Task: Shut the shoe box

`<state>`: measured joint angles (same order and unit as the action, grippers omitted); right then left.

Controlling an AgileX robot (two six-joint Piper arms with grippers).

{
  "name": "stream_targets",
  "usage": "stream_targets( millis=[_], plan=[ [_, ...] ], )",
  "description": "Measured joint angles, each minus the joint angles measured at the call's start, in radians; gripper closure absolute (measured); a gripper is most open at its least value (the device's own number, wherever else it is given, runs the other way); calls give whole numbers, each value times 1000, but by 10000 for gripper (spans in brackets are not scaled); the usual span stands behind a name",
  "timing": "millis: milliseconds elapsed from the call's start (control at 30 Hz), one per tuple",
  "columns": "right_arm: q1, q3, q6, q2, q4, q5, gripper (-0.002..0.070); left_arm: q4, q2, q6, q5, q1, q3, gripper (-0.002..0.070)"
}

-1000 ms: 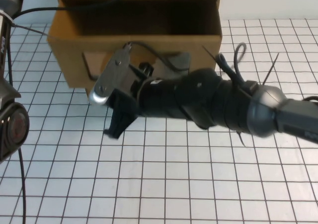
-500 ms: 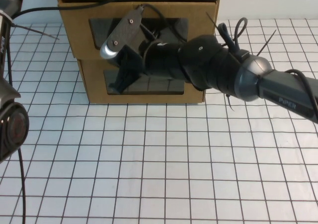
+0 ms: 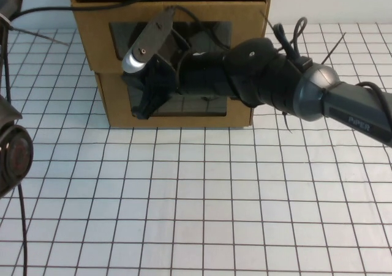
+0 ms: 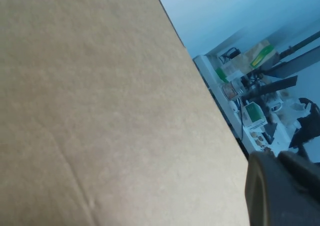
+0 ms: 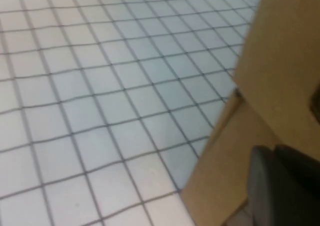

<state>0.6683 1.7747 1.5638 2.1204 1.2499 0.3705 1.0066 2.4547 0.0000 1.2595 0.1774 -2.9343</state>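
Shoe box (image 3: 174, 98) sits at the far side of the gridded table (image 3: 202, 202), the lower of two stacked cardboard units, its windowed front panel set back behind the front of the upper twin box (image 3: 171, 19) — drawer in. My right gripper (image 3: 142, 108) is pressed against the left part of the shoe box's window, with my right arm (image 3: 275, 86) reaching in across the front from the box's right. I cannot tell whether its fingers are parted or together; in the right wrist view only a dark edge of the gripper (image 5: 280, 186) shows beside the cardboard corner (image 5: 260, 110) and the grid. My left gripper (image 4: 280, 191) is at the top of the upper box — in the left wrist view that plain brown cardboard (image 4: 100, 110) is right in front of the camera, and only a dark part of the gripper shows, so its state cannot be determined either.
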Motion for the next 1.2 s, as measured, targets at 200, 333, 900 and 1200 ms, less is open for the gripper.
stream_targets(
  millis=[200,333,900,1200],
  plan=[
    [0,0,-138,-60,-80,49,689,-51,-113,43,5,-8,0,677],
    [-2,0,-301,-125,-218,133,689,-150,-248,68,7,-8,-2,677],
    [-197,4,-931,-514,-672,434,689,-330,-588,74,25,-8,-12,677],
    [-301,-131,-995,-714,-674,477,689,-377,-680,82,27,-8,-13,677]
  ],
)
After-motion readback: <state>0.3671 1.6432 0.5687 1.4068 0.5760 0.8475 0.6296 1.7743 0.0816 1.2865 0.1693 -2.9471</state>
